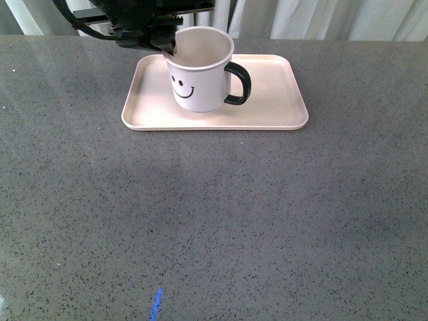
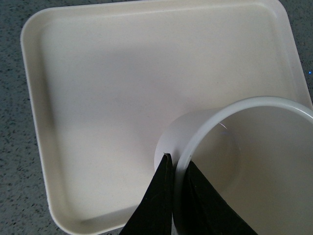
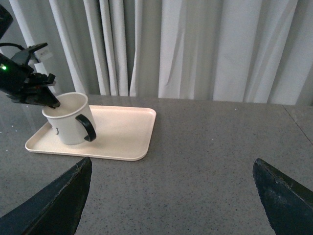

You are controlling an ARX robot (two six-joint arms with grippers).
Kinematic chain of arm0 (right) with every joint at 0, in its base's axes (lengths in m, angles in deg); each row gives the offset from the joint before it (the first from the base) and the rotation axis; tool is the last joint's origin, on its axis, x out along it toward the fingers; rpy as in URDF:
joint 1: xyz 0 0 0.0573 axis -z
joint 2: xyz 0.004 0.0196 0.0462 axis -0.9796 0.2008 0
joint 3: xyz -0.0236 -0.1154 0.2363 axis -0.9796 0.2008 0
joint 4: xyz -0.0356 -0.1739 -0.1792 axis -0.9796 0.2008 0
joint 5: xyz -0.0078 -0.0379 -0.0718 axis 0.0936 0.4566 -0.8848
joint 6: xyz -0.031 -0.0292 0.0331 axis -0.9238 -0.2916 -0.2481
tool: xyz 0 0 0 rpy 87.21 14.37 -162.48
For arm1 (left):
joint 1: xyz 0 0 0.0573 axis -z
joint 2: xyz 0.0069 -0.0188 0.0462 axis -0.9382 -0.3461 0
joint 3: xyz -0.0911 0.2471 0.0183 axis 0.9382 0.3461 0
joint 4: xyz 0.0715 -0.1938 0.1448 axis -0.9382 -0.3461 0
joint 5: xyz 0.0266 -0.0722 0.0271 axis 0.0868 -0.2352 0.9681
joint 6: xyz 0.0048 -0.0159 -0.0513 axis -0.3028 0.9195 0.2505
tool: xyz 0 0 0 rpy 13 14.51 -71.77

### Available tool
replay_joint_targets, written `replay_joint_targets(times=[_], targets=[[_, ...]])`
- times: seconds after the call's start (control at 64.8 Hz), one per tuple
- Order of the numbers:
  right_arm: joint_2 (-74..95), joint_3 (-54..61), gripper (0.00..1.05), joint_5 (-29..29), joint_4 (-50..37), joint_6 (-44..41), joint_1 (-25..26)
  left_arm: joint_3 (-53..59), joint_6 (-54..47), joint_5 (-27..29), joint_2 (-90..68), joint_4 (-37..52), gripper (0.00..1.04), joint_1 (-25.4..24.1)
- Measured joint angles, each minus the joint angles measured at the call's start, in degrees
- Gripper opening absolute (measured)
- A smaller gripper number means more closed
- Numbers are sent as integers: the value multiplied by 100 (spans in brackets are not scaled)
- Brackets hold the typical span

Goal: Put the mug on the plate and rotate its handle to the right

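Note:
The white mug (image 1: 198,73) with a black smiley face is held upright a little above the pale pink plate (image 1: 281,107), left of the plate's middle. Its black handle (image 1: 239,83) points to the right in the front view. My left gripper (image 1: 167,45) is shut on the mug's rim at the far left side, one finger inside and one outside. In the left wrist view the black fingers (image 2: 159,196) pinch the white rim of the mug (image 2: 244,147) above the plate (image 2: 98,98). My right gripper (image 3: 171,196) is open over bare table, well away from the mug (image 3: 68,122) and plate (image 3: 127,137).
The grey speckled table (image 1: 214,221) stretches out in front of the plate. A small blue mark (image 1: 156,304) lies near its front edge. White curtains (image 3: 195,49) hang behind the table's far edge.

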State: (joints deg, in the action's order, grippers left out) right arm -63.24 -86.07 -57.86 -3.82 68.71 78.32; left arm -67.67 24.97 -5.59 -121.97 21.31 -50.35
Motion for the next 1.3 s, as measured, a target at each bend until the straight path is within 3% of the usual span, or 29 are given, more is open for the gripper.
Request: replay_joint_targets(times=[0.602,1.158,1.204,1.297], targets=[[0,0,96,0,0,0,0,-1163,0,-120,-896,-463,2,13],[0,0,96,0,0,0,0,-1008,46,-109,-896,-350,2,133],[-2,0,96,0,0,0,0,-997,55,-116,-894,-348,6,144],[0,0,96,0,0,0,0,-988,48,-149,-894,-348,22,166]])
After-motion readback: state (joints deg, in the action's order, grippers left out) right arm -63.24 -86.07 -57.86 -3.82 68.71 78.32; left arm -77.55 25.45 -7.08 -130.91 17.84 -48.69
